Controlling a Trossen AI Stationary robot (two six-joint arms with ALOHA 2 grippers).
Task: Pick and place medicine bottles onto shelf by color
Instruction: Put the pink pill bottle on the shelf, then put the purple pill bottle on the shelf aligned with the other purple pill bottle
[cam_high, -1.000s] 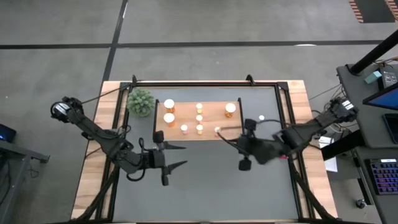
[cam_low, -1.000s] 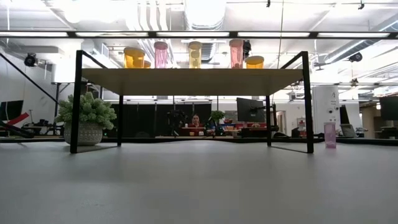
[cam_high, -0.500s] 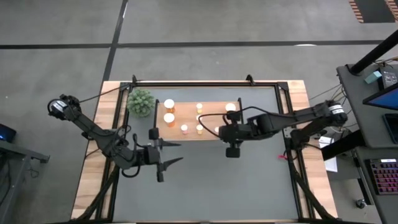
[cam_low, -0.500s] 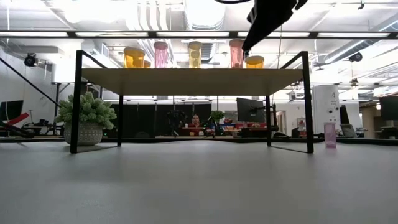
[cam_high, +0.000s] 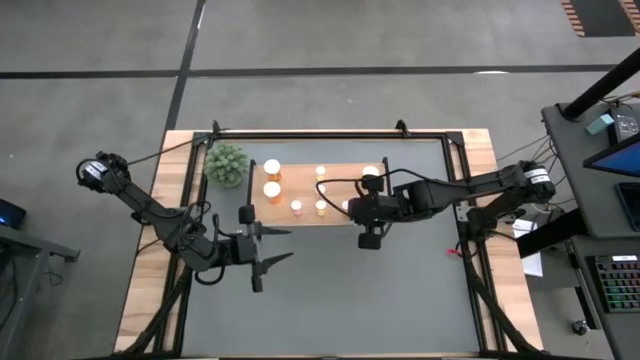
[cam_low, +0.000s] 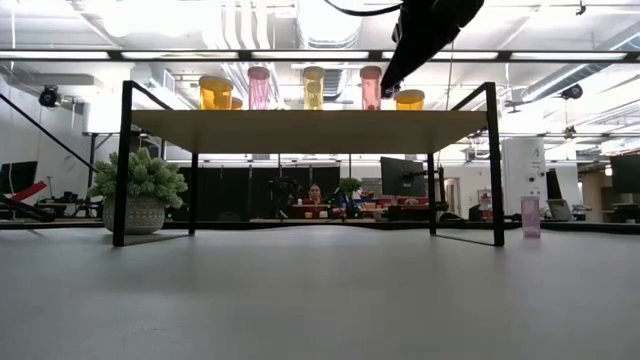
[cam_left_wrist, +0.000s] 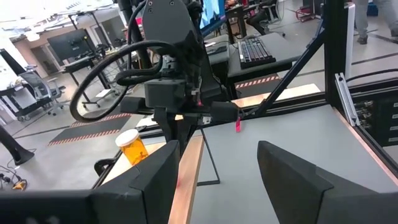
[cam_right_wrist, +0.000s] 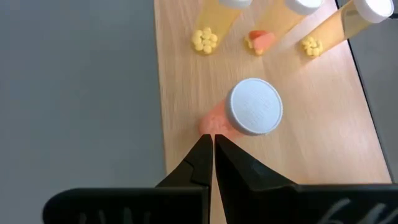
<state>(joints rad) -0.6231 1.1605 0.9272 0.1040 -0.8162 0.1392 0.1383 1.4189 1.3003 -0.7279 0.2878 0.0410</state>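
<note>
The light-wood shelf (cam_high: 345, 182) carries orange bottles (cam_high: 271, 189), yellow bottles (cam_high: 321, 172) and pink bottles (cam_high: 297, 207), all white-capped and upright. My right gripper (cam_right_wrist: 212, 138) is shut above the shelf's near edge (cam_high: 352, 208), its tips right beside a pink bottle (cam_right_wrist: 252, 109), which also shows in the low view (cam_low: 371, 88). Another pink bottle (cam_low: 530, 216) stands on the table at the right. My left gripper (cam_high: 285, 246) is open and empty over the table, left of the middle; it also shows in the left wrist view (cam_left_wrist: 217, 149). My right gripper's shut fingertips (cam_right_wrist: 205, 144) come from above, slanting, and stand right at the pink bottle's lower wall (cam_right_wrist: 209, 124). I cannot tell whether they touch it. The bottle stands upright on the shelf (cam_right_wrist: 180, 93).
A green spiky plant (cam_high: 227, 163) stands at the shelf's left end. The shelf's black legs (cam_low: 123, 165) stand on the dark table. Open table surface lies between the shelf and the near edge (cam_high: 330, 300).
My right gripper has swung from over the table's right part toward the left and far edge, to the shelf's near edge beside the pink bottle. In the last half second that bottle has slid a little toward the table's left on the shelf, staying upright.
</note>
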